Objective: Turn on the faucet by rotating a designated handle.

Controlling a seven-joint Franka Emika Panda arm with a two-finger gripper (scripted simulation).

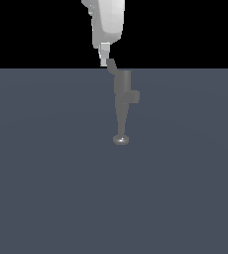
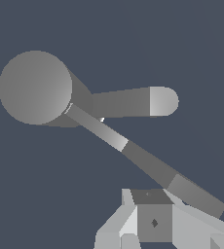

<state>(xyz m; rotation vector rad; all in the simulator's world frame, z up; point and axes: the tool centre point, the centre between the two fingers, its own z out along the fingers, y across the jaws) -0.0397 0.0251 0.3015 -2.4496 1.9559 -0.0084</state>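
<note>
The grey faucet (image 1: 122, 84) stands upright in the middle of the exterior view. Its boxy side block (image 1: 134, 96) juts toward that view's right, and its tapering stem ends in a shiny base (image 1: 121, 140). The handle (image 1: 111, 64) slants up from the body's top toward the exterior view's left. My white gripper (image 1: 105, 58) comes down from above, its tip touching the handle's outer end. The wrist view looks down on the faucet (image 2: 35, 87), the spout (image 2: 133, 102) and the handle (image 2: 148, 163), whose paddle end lies beside my gripper (image 2: 154, 214). The fingers show no gap and hold nothing.
A flat blue-grey floor (image 1: 46, 188) spreads around the faucet in every direction. Black background fills the exterior view above the floor's far edge.
</note>
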